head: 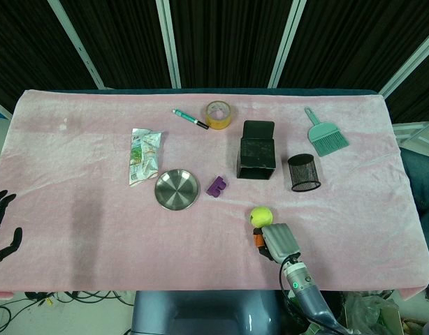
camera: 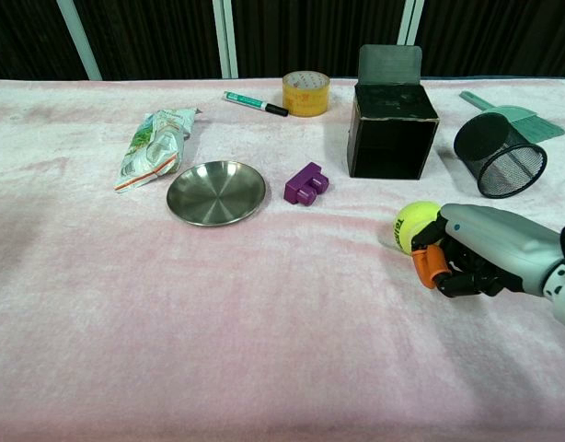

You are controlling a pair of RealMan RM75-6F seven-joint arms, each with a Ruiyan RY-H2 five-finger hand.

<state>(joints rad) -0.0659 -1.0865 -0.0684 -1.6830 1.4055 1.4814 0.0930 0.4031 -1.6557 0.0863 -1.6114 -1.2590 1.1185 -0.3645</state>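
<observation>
In the head view, the right hand [head: 279, 241] is reaching for the tennis ball [head: 261, 216] near the table's front edge, just behind the fingertips; whether the fingers are closing is hidden. The left hand [head: 1, 222] is hanging off the left edge, fingers apart. A pink cloth [head: 82, 223] is covering the table before dark curtains.

In the chest view, the right hand [camera: 480, 253] is touching the tennis ball [camera: 415, 226] with curled fingers, not wrapping it.

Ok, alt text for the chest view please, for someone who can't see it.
The robot's right hand lies on a pink cloth, fingers curled beside a tennis ball. Beyond are a steel dish, purple block, snack packet, marker, tape roll, black box, mesh cup and brush.
</observation>
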